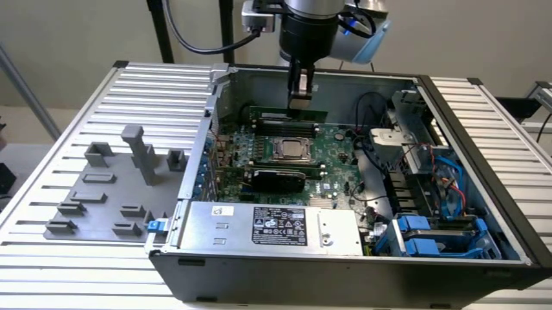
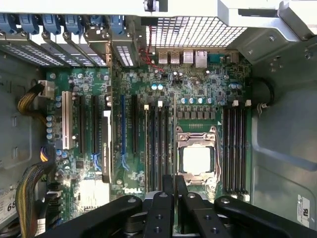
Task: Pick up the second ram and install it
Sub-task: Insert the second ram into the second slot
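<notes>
Gripper (image 1: 301, 103) just above second ram (image 1: 274, 115), contact hard to discern

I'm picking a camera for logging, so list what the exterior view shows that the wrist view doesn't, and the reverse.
Exterior view adds: grey fixture blocks beside the case, blue drive caddies, a green ram stick just under the gripper. Wrist view adds: the rear port block and Dell lettering. Both: the gripper above the motherboard, the CPU socket.
</notes>
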Controlling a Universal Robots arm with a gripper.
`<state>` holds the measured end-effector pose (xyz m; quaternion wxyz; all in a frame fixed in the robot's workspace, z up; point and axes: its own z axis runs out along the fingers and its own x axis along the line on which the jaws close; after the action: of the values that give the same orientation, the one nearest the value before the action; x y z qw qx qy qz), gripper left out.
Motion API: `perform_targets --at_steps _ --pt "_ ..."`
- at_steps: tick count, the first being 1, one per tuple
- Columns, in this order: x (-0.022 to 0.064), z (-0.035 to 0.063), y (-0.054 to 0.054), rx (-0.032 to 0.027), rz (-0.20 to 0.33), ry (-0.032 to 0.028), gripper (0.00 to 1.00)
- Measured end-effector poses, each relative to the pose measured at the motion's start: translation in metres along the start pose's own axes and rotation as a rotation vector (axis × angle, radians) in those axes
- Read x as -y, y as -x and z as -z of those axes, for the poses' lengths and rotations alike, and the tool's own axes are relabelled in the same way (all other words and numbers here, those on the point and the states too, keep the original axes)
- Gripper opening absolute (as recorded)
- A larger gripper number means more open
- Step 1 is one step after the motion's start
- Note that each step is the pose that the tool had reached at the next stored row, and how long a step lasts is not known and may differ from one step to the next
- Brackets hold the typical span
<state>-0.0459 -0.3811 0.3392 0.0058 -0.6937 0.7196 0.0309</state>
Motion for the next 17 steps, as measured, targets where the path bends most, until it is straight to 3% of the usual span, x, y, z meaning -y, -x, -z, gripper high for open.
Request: perform_targets --at_steps 17 --pt "0.0013 -0.031 0.0 0.0008 -0.019 -0.001 0.13"
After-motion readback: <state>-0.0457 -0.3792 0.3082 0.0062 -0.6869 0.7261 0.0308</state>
